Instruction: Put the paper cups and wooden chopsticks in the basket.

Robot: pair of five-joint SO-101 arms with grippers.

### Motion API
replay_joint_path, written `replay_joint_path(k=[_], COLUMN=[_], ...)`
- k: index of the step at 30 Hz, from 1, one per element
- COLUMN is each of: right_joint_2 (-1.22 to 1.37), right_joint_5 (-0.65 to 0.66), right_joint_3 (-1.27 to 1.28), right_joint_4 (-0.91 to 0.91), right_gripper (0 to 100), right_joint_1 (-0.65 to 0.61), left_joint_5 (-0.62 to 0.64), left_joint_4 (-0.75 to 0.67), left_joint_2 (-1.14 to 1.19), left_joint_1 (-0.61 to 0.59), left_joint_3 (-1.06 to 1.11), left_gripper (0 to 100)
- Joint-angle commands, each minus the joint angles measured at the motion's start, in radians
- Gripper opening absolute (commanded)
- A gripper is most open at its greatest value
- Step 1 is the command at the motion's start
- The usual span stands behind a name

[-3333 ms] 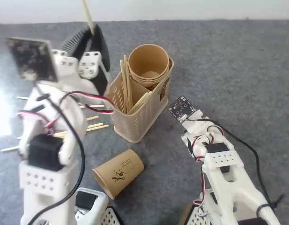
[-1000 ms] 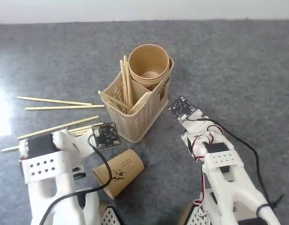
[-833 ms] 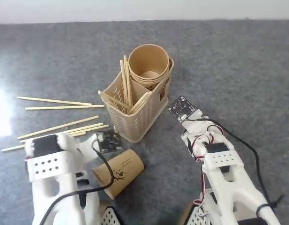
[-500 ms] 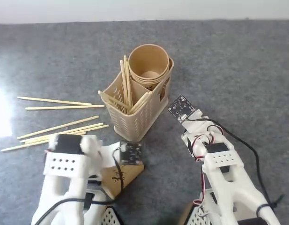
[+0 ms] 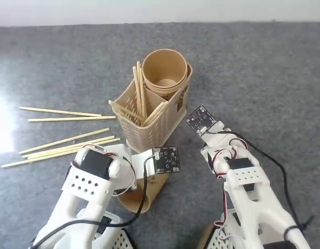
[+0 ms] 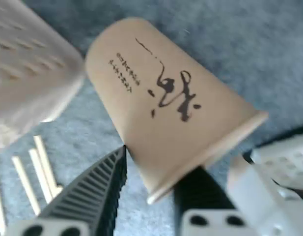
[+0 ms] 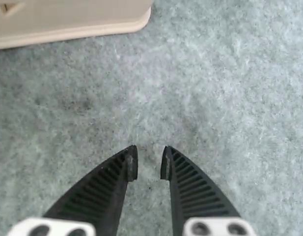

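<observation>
tan paper cup [image 6: 176,103] on its side, black brush lettering, seemingly uncrushed

One basket [image 5: 149,137] held a nested stack of paper cups [image 5: 165,65], at least three rims showing, and about five chopsticks [image 5: 140,93]. One more cup [image 6: 176,108] lay on its side near it. At least five loose chopsticks [image 5: 71,118] lay to the left.
</observation>
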Motion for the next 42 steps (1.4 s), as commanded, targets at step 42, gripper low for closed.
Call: replay_joint_path(k=[42], right_joint_2=[-0.027], right_joint_5=[0.012], right_joint_3=[-0.008], right_joint_4=[-0.021], right_gripper=[9.1], right_joint_1=[-0.004], left_joint_5=[0.261], left_joint_4=[0.121], left_joint_2=[0.051], left_joint_1=[0.164], left_joint_3=[-1.193], left_gripper=[1])
